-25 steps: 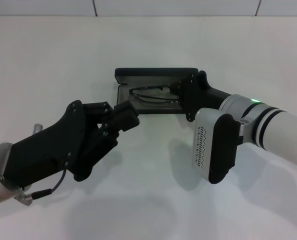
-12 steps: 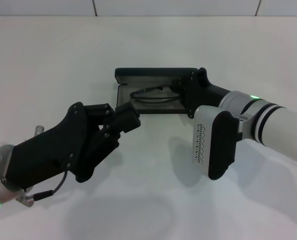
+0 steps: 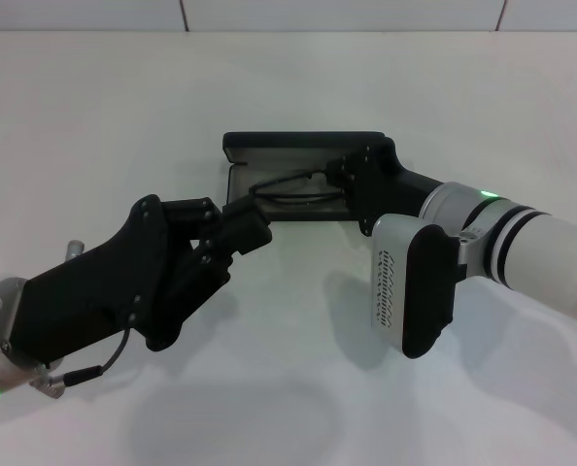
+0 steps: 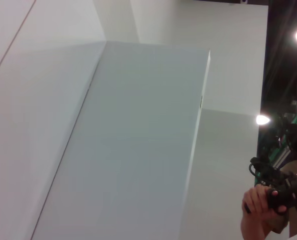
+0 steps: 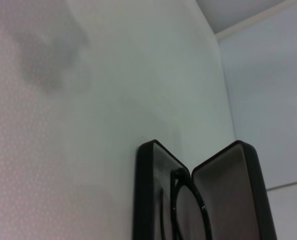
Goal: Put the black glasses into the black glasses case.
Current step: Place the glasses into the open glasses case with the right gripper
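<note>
- We see the black glasses lying inside the black glasses case, on its grey lining; the right wrist view shows one dark rim curving up between the tray and the raised lid
- The case stands open on the white table, lid up along its far side
- The right gripper reaches into the case from its right end and covers that end of the frame; we think its fingers are closed on the glasses there, though the black parts merge and we cannot be sure
- The left gripper is held high above the table, only overlapping the case's near left corner in the head view, fingers drawn together with nothing between them; it does not touch the case
- The left wrist view shows only pale walls and a distant hand
</note>
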Motion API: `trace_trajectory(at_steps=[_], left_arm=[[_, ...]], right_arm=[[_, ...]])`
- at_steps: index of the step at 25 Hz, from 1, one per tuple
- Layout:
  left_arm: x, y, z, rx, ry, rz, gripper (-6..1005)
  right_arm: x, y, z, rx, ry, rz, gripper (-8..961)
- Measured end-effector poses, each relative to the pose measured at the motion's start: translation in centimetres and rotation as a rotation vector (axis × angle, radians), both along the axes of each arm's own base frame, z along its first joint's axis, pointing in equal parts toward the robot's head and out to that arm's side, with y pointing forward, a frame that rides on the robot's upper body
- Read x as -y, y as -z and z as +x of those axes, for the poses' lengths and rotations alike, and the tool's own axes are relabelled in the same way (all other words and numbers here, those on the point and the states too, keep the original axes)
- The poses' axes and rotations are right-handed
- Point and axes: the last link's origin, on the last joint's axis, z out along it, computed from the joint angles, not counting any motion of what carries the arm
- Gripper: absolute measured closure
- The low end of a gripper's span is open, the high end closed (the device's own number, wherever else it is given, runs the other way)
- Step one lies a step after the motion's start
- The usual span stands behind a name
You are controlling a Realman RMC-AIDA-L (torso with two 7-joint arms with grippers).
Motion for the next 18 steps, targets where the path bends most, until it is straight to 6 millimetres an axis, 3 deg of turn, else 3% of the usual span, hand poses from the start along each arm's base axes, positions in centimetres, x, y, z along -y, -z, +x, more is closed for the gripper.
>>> trace_trajectory(at_steps=[18], left_arm=[[0.1,0.0,-0.1,-0.003,-0.002,-0.002,907]], right_arm=[[2.0,0.0,-0.2,-0.058,0.01,0.0,829]])
